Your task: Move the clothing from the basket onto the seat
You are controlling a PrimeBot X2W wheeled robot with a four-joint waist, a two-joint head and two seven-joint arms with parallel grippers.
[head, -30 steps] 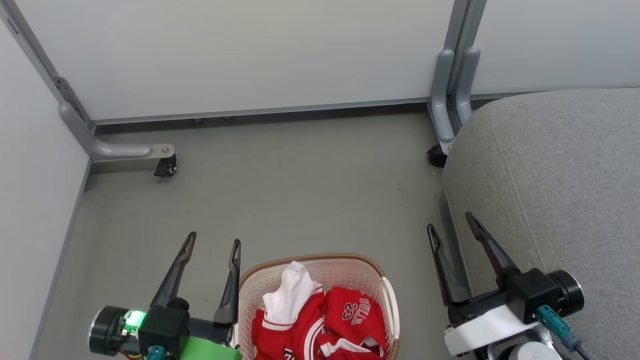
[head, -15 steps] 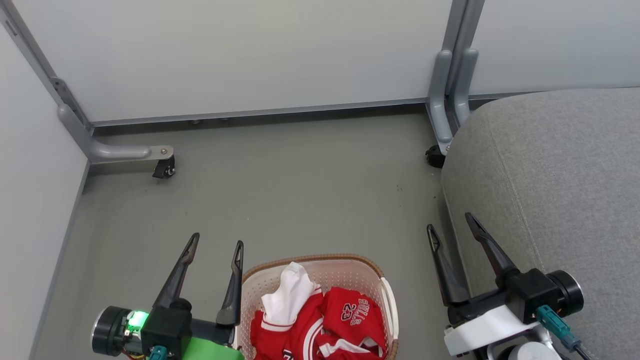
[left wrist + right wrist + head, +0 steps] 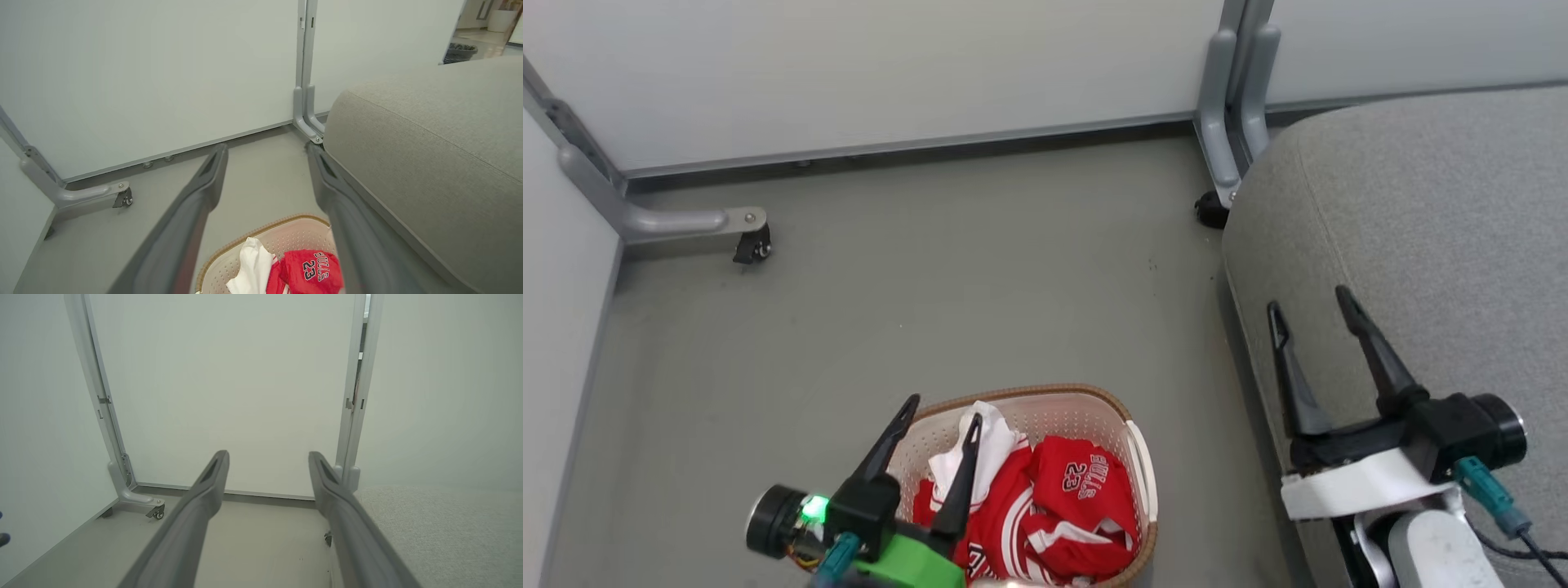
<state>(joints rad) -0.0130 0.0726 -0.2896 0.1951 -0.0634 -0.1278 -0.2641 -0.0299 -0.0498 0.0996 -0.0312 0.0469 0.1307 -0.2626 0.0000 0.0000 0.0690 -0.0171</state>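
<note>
Red and white clothing (image 3: 1045, 510) lies heaped in the cream basket (image 3: 1058, 402) on the floor at the bottom middle of the head view; one piece reads "BULLS 23". My left gripper (image 3: 939, 412) hovers open over the basket's left side, nothing between its fingers. In the left wrist view the clothing (image 3: 312, 267) and the basket (image 3: 265, 234) show low between the open left gripper (image 3: 265, 151) fingers. The light-grey seat (image 3: 1445, 229) fills the right. My right gripper (image 3: 1307, 300) stands open above the seat's left edge, empty. The right wrist view shows the right gripper (image 3: 267, 455) open and the seat (image 3: 441, 526).
White partition panels (image 3: 890, 65) close off the back and left. Their grey feet end in castors, one (image 3: 752, 245) at the left and one (image 3: 1209, 214) beside the seat's far corner. Grey floor (image 3: 947, 286) lies between the basket and the panels.
The head camera has tilted and shifted, so the scene slid up and left. My left gripper has moved right, from beside the basket to over its left side. Both grippers stay open.
</note>
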